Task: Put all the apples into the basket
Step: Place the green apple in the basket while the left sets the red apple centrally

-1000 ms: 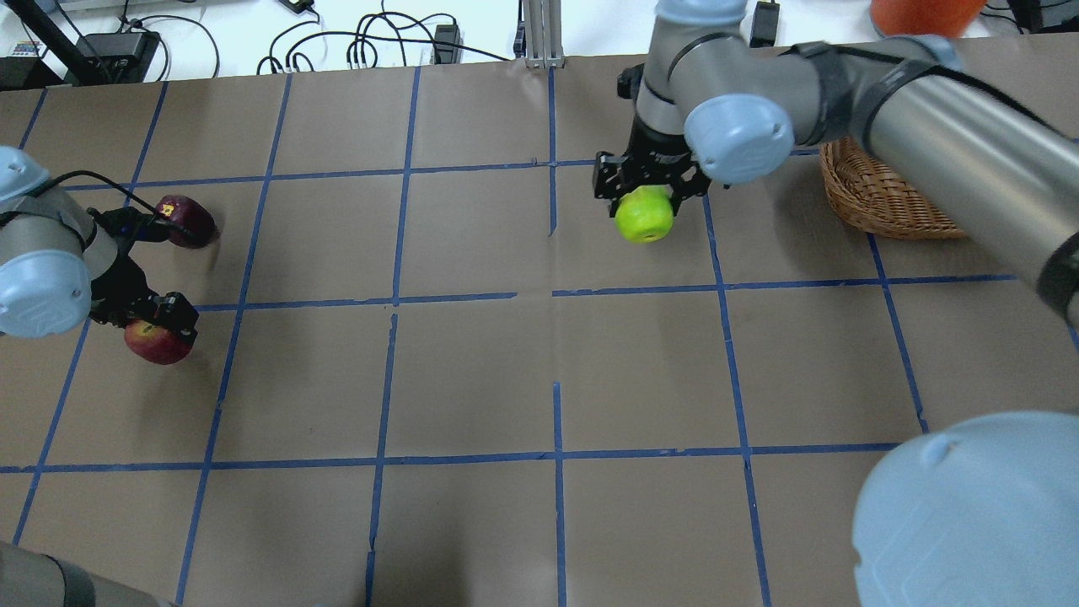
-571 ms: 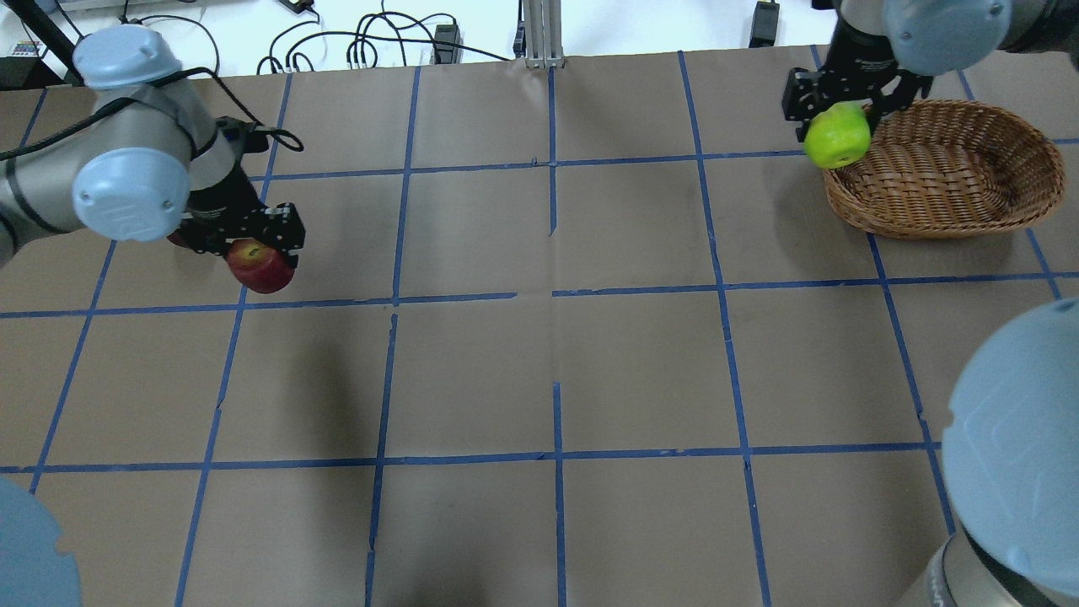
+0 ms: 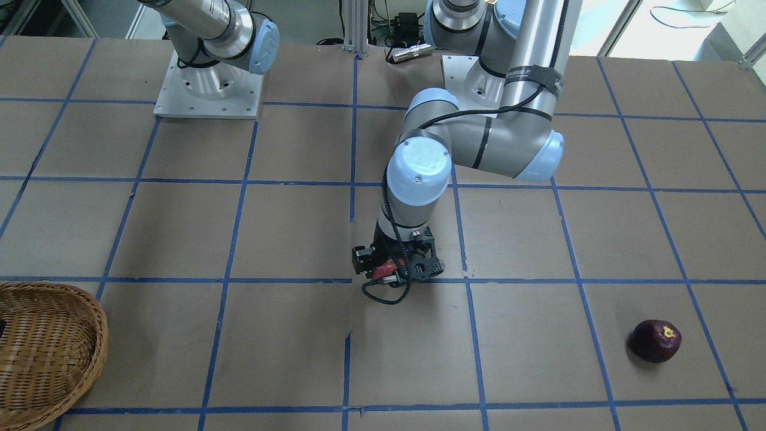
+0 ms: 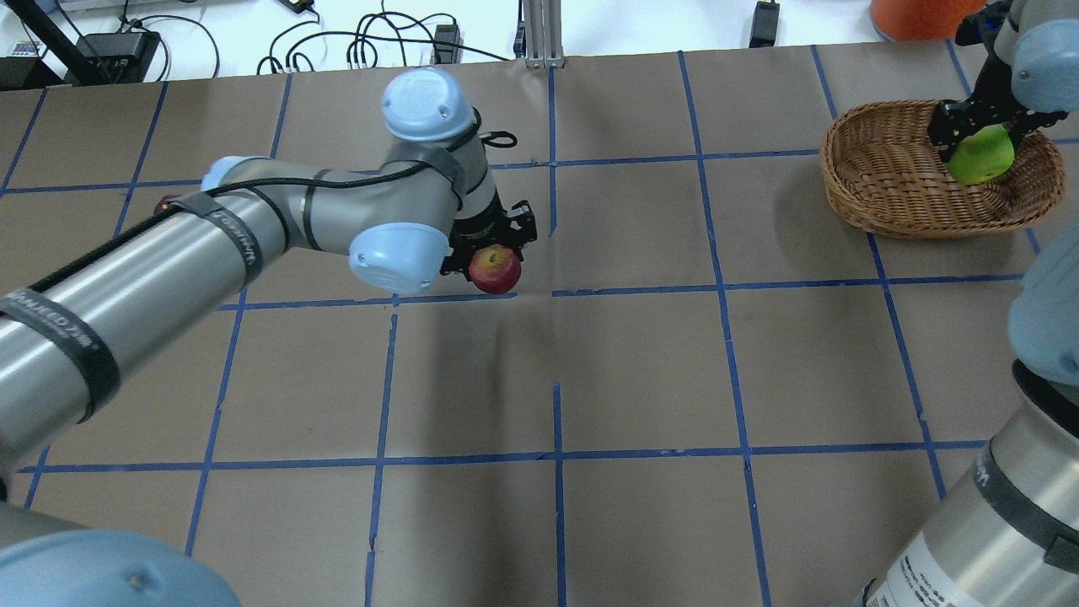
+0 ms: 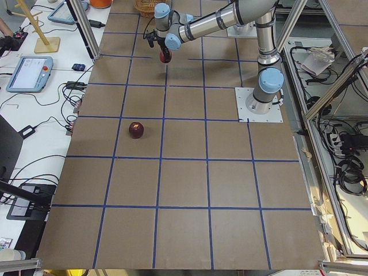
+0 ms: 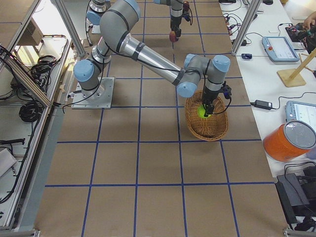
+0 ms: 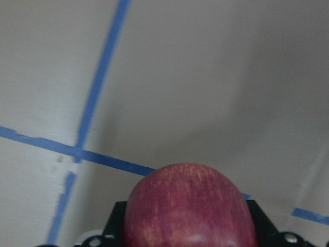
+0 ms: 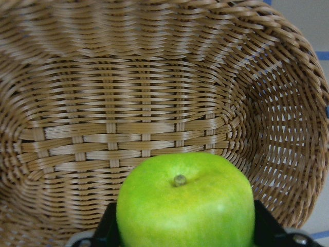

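My left gripper (image 4: 490, 253) is shut on the red apple (image 4: 496, 271) and holds it above the table's middle; the apple fills the bottom of the left wrist view (image 7: 189, 208). My right gripper (image 4: 978, 139) is shut on the yellow-green apple (image 4: 980, 158) and holds it over the inside of the wicker basket (image 4: 885, 198) at the far right. The right wrist view shows this apple (image 8: 185, 206) well above the basket floor (image 8: 128, 103). The dark maroon apple (image 3: 656, 340) lies alone on the table at the robot's far left, and shows in the exterior left view (image 5: 136, 130).
An orange container (image 4: 923, 13) stands beyond the basket. Cables and power bricks (image 4: 371, 46) lie along the far edge. Tablets (image 6: 280, 48) and a wooden stand (image 6: 296, 74) sit on the side bench. Blue tape lines grid the brown table.
My left arm has swung right, carrying the red apple from the left side to the table's middle. My right gripper has carried the green apple from the basket's left rim to over its inside.
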You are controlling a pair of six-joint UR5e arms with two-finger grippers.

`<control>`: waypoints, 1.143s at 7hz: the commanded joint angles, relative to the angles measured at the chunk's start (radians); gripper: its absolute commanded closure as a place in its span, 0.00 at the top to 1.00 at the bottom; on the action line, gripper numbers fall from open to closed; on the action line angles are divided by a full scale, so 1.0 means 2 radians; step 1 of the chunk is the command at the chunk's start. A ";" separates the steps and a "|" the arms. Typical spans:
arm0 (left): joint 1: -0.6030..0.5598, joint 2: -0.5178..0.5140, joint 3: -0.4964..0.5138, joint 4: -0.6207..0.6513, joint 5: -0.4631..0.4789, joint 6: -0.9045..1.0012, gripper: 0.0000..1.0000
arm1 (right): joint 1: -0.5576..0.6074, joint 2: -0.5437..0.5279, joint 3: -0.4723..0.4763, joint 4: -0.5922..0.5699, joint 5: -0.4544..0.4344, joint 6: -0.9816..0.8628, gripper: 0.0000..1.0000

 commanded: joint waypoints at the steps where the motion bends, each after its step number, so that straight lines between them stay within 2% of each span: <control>1: -0.039 -0.035 -0.002 0.035 0.004 -0.026 0.78 | -0.020 0.031 0.000 -0.060 -0.003 -0.021 0.45; 2: -0.041 -0.035 0.003 0.036 0.004 -0.024 1.00 | -0.030 0.042 -0.003 -0.064 -0.004 -0.042 0.46; 3: -0.036 -0.019 0.007 0.028 0.004 0.001 1.00 | -0.034 0.043 -0.004 -0.064 -0.004 -0.056 0.75; 4: -0.012 -0.002 0.017 -0.018 -0.001 0.015 1.00 | -0.034 0.040 -0.003 -0.060 -0.003 -0.057 1.00; 5: 0.029 0.017 0.046 -0.088 -0.005 0.049 1.00 | -0.030 0.032 -0.004 -0.057 0.001 -0.055 1.00; 6: 0.075 0.034 0.075 -0.160 0.001 0.149 1.00 | -0.023 0.008 -0.004 -0.052 0.002 -0.055 1.00; 7: 0.138 0.044 0.089 -0.188 0.010 0.240 1.00 | 0.000 -0.024 -0.005 0.003 0.003 -0.056 1.00; 8: 0.205 0.046 0.091 -0.185 0.018 0.337 1.00 | 0.040 -0.061 -0.004 0.052 0.011 -0.053 1.00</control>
